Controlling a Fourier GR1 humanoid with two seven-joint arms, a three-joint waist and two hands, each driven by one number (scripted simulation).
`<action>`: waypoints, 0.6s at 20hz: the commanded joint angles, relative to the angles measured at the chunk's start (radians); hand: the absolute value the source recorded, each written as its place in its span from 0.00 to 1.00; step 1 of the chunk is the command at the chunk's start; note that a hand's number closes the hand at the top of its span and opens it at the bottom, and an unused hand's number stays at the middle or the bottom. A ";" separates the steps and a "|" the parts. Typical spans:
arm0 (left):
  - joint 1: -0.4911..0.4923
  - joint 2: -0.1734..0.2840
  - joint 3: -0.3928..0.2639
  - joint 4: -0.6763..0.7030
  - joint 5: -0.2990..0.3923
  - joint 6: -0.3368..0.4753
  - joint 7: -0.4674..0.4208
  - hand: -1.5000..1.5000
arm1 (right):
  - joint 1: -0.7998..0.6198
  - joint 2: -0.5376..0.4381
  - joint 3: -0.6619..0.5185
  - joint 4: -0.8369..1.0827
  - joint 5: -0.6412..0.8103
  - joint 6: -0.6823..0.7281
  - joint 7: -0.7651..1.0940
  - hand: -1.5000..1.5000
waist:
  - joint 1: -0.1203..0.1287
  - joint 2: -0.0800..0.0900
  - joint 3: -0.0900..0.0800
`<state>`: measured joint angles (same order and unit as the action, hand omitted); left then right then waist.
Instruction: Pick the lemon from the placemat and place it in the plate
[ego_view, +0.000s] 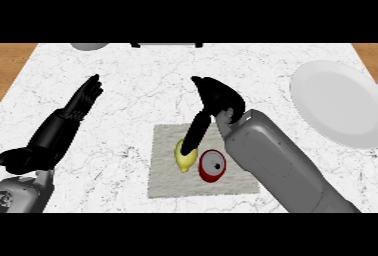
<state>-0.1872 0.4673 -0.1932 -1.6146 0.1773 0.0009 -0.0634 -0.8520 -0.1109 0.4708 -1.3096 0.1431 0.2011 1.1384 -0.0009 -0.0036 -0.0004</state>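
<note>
Right hand (218, 100) is held open above the lemon (184, 159); light, stiff, rollable, best pinched across its middle

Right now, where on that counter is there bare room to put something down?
Bare marble lies between the left hand and the placemat, and between the right hand and the plate. The placemat is crowded: lemon, red object, right thumb reaching down.

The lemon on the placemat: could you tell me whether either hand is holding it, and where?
Nothing is held yet. The right hand reaches down to the lemon's top; the left hand rests open.
</note>
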 joint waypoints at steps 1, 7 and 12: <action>-0.021 -0.047 -0.016 -0.002 -0.042 0.021 0.014 0.50 | 0.017 0.007 -0.015 0.015 -0.010 0.070 0.098 0.00 | 0.000 0.003 0.000; 0.020 -0.015 0.024 -0.027 -0.021 -0.038 -0.007 0.50 | -0.010 0.024 -0.017 0.089 -0.041 0.110 0.089 0.00 | 0.008 0.002 0.000; -0.098 -0.047 0.048 0.074 -0.027 -0.041 0.043 0.50 | 0.020 0.028 0.004 0.169 -0.028 0.128 -0.009 0.00 | -0.001 0.007 0.000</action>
<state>-0.2079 0.4305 -0.1722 -1.6012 0.1443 -0.0237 -0.0484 -0.8293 -0.0927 0.4731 -1.2014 0.1121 0.2599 1.0734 0.0016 -0.0003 -0.0005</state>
